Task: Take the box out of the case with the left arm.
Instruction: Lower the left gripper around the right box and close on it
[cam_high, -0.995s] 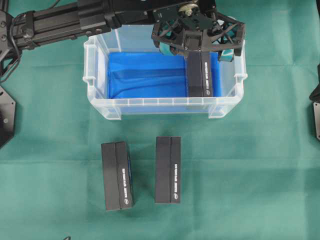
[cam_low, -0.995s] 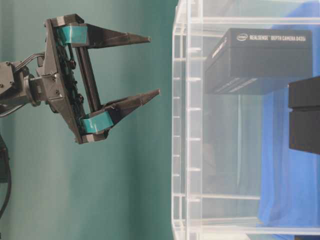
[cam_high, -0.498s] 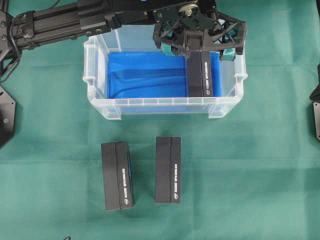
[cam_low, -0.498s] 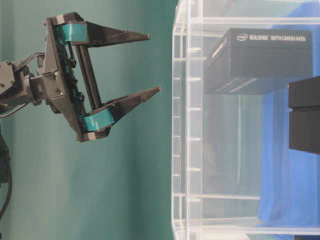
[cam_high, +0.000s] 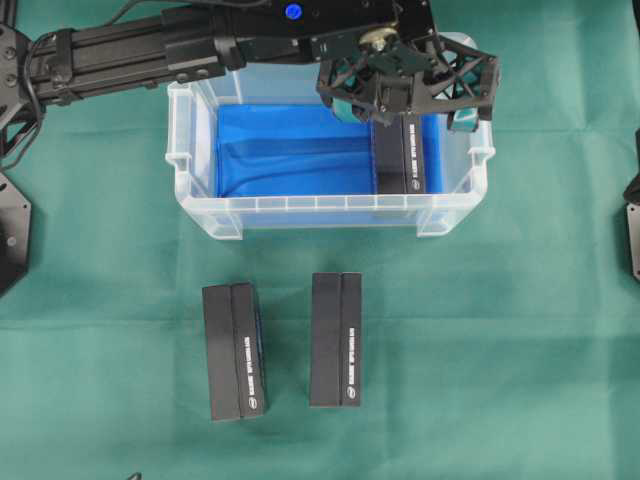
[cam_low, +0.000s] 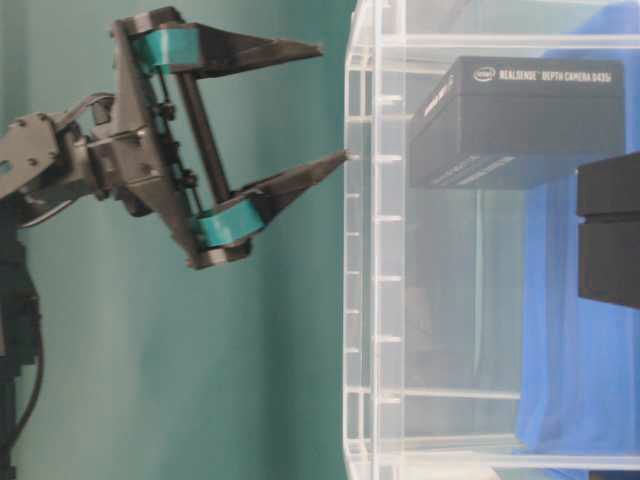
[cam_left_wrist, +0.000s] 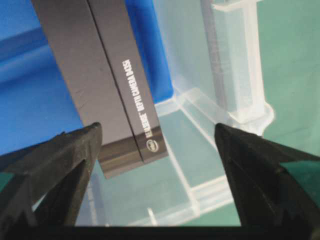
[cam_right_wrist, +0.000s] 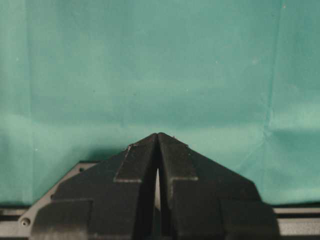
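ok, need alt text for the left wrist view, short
Open left gripper, its dark jaws framing the shot, looks down into the clear case. A black box with white lettering lies on the blue lining, nearer the left jaw, not gripped; green cloth lies outside.

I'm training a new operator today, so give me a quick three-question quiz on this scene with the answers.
1. True or false: the left tool is clamped on the box in the case.
2. How many black boxes lie on the green cloth outside the case?
3. The right tool is: A open, B shut.

Key: 1 false, it is open above the box. 2 two. 3 B.
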